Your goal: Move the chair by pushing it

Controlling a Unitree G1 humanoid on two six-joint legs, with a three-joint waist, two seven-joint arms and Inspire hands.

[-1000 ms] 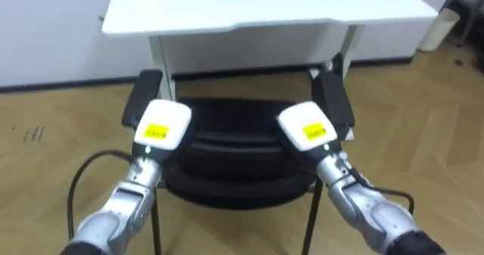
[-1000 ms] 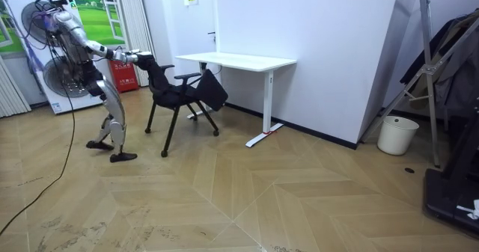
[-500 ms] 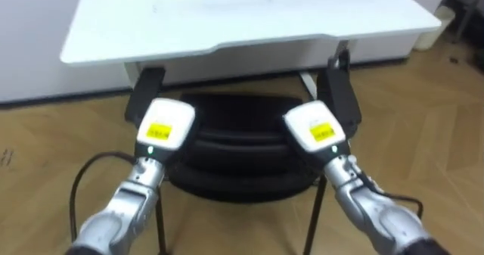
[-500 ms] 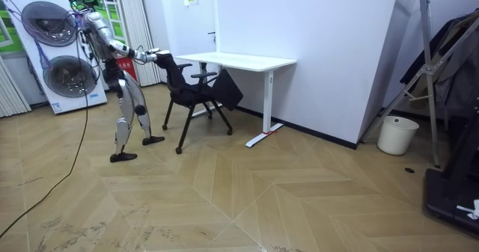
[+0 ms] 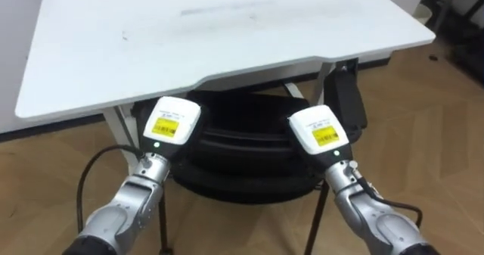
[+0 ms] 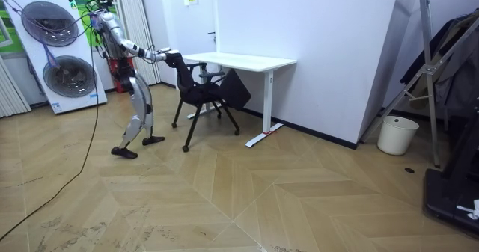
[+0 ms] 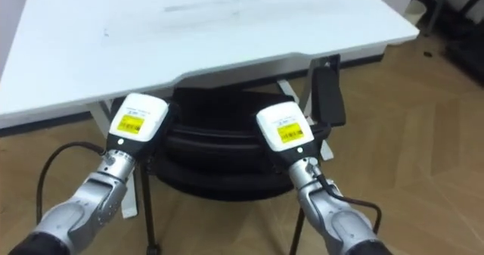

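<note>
The herringbone wood floor [image 6: 224,196] carries the white table [image 5: 227,43], a black chair [image 6: 200,95] standing partly under it, and a white bin [image 6: 394,134].

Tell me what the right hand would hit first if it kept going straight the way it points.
The back of the chair: the right hand looks to be against it, though contact itself is hidden. Past that, the white desk overhangs the seat.

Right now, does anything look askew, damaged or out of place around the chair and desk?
Nothing stands out. The chair stands upright on its legs, seat partly under the desk, with the left hand and right hand at its backrest.
</note>
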